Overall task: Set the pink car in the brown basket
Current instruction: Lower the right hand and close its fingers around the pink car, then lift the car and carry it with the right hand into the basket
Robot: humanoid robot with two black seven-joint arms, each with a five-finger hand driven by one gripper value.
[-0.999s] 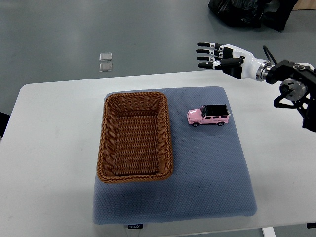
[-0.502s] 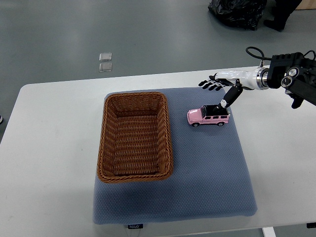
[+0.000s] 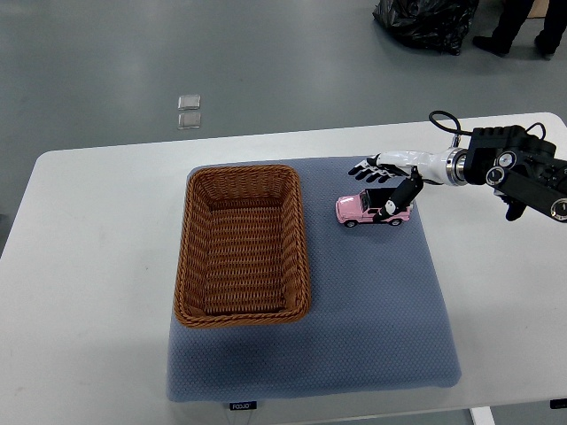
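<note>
Single steep overhead view, robot's side

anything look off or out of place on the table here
Nothing stands out. The pink car sits upright on its wheels on the blue mat, the brown basket lies empty and square beside it, and the right hand is over the car's roof.

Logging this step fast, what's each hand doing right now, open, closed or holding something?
Left hand: not in view.
Right hand: over the pink car, thumb down its near side, fingers beyond its far side; whether it grips cannot be told.
</note>
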